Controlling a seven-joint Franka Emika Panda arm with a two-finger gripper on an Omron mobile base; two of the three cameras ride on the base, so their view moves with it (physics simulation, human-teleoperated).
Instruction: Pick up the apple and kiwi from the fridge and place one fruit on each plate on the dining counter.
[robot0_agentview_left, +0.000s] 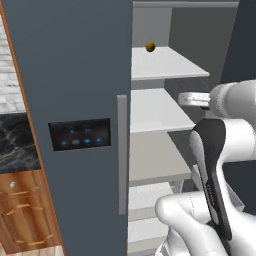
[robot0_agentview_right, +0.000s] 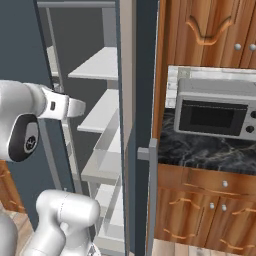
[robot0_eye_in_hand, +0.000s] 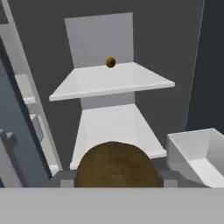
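The fridge (robot0_agentview_left: 75, 75) stands open, showing pale grey shelves (robot0_agentview_left: 160, 67). In the hand view my gripper (robot0_eye_in_hand: 116, 180) is shut on the kiwi (robot0_eye_in_hand: 116, 166), a dull brown fuzzy fruit that bulges between the fingers (robot0_eye_in_hand: 65, 180). The hand (robot0_agentview_left: 192, 98) hangs in front of the middle shelves, pointing into the fridge, and appears again in the right base view (robot0_agentview_right: 70, 107). The apple, a small round golden-brown thing (robot0_eye_in_hand: 110, 62), lies at the back of the upper shelf (robot0_agentview_left: 150, 47). The plates and the dining counter are out of view.
A white door bin (robot0_eye_in_hand: 201, 153) sits close at the hand's right. The fridge door edge (robot0_agentview_right: 127, 125) with its grey handle (robot0_agentview_right: 150, 190) stands to the right. Beyond it a microwave (robot0_agentview_right: 215, 112) rests on a black marble wall counter (robot0_agentview_right: 200, 150) over wooden cabinets.
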